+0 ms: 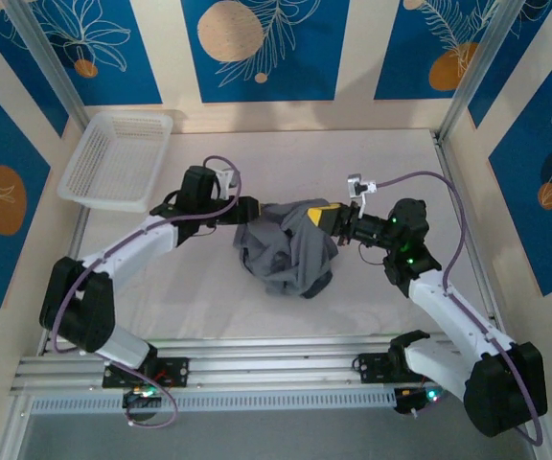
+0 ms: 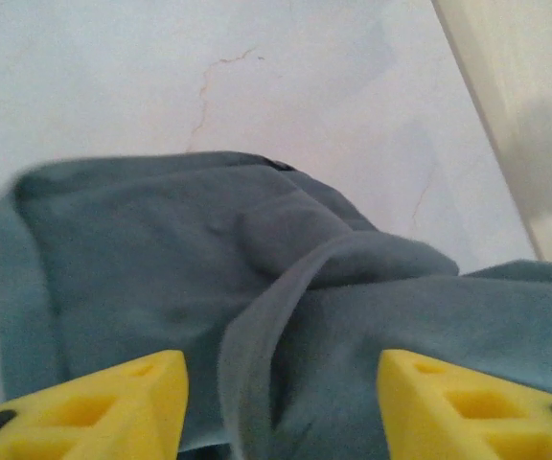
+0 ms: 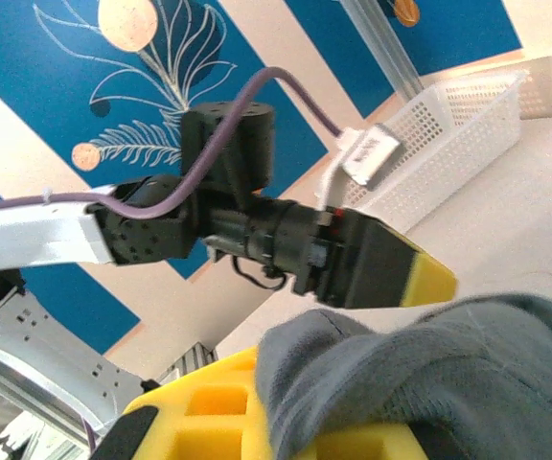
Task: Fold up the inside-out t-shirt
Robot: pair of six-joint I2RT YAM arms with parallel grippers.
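Left wrist | left jaws apart, t-shirt (image 2: 142, 278) between | right jaws pinching it

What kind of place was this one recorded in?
Probably a purpose-built robot test cell, not a home: left arm and right arm bolted to an aluminium rail, printed wall panels boxing in a white table, with a grey t-shirt and a mesh basket on it.
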